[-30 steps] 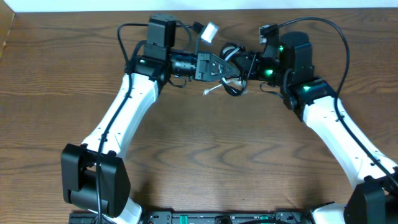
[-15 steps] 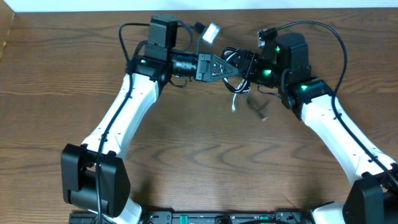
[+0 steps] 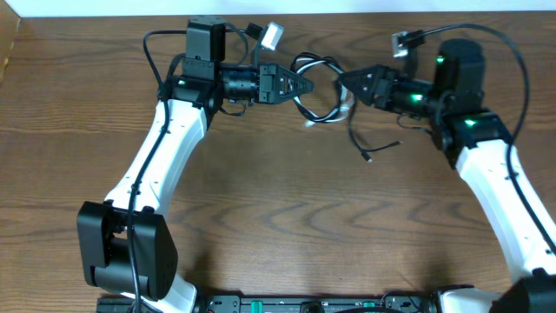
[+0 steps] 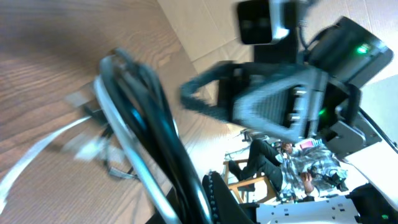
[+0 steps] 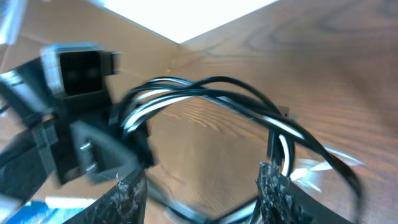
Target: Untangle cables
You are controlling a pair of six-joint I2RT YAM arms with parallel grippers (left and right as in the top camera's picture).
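So the big wooden surface (image 3: 278,226) is basically bare, and all the action is bunched up at the far edge. Both arms reach in toward each other there, the left arm (image 3: 165,156) from one side and the right arm (image 3: 495,191) from the other, which looks to me like the setup for pulling a knot apart from two ends.

The left claw (image 3: 298,85) is pinched tight on the cables (image 3: 317,59). In its own wrist view the black and white strands run straight down into the grip, so I'd say it's acting as the anchor. The right claw (image 3: 344,80) has its fingers (image 5: 132,193) spread apart, nothing clamped. From its wrist view the loop arches over the gap and one side drops down against the other finger. Might be hooked on it, can't really tell.

The bundle itself hangs between the two claw tips, lifted off the wood, with the white cord (image 3: 310,122) poking out underneath. The black cord (image 3: 354,137) trails down to a small plug (image 3: 368,157) near the right claw. Looks partly pulled free, but the main loop isn't separated yet imo.
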